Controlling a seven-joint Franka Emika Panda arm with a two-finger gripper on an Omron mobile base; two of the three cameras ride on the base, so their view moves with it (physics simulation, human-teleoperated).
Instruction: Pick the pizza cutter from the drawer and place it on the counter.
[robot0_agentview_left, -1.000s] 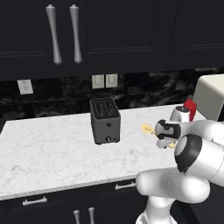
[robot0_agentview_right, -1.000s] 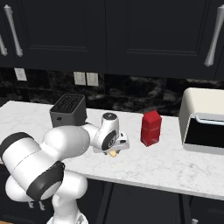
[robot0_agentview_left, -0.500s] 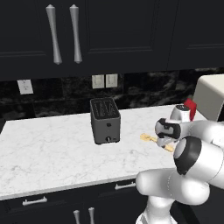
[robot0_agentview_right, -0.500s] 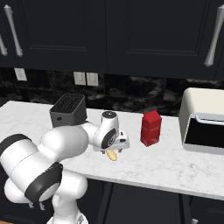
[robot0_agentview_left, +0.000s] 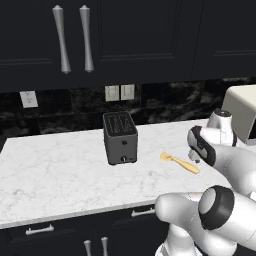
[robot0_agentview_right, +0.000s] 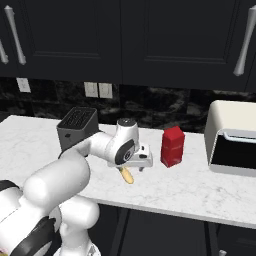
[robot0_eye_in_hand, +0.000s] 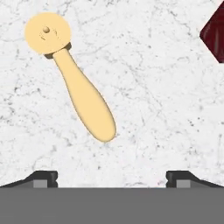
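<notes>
The pizza cutter (robot0_eye_in_hand: 78, 85) lies flat on the counter (robot0_eye_in_hand: 166, 100), stiff and probably light. Your gripper (robot0_eye_in_hand: 111, 177) stands wide open, empty; take the handle's middle.

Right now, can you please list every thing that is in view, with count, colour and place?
pizza cutter: one, tan-yellow, lying flat on the counter, right of the toaster, free of the gripper
counter: one, white marble with grey veins, across the middle
toaster: one, dark grey, on the counter, centre
carton: one, red, upright on the counter, right of the gripper
oven: one, cream with dark door, right end of the counter
upper cabinets: black, silver handles, above
wall outlets: white, on the dark backsplash
drawers: black, silver handles, below the counter
gripper: one, open, above the cutter's handle
</notes>
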